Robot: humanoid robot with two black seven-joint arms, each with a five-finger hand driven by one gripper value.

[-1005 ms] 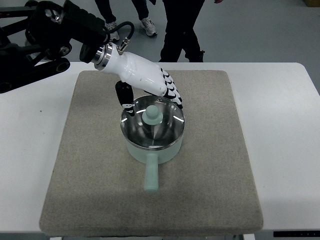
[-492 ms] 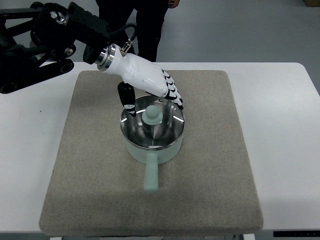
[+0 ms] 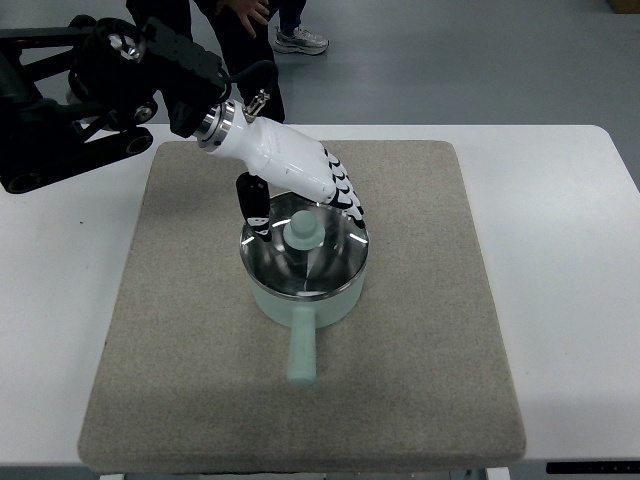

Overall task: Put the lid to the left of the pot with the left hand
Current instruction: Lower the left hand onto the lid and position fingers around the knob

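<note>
A pale green pot (image 3: pixel 304 300) stands mid-mat, its handle pointing toward the near edge. On it sits a shiny metal lid (image 3: pixel 318 262) with a pale green knob (image 3: pixel 301 232). My left hand (image 3: pixel 300 205), white with black finger segments, hovers over the lid's far rim just behind the knob. The thumb hangs down at the lid's left edge and the fingers (image 3: pixel 349 200) reach over the far right rim. They are spread and hold nothing. The right arm is out of view.
The pot rests on a grey felt mat (image 3: pixel 180 340) covering most of a white table (image 3: pixel 570 300). Bare mat lies left of the pot. A person's legs and shoes (image 3: pixel 300 40) show on the floor beyond the table's far edge.
My left hand has lowered slightly over the lid's far rim. The person behind the table has walked leftward. Pot and lid have not moved.
</note>
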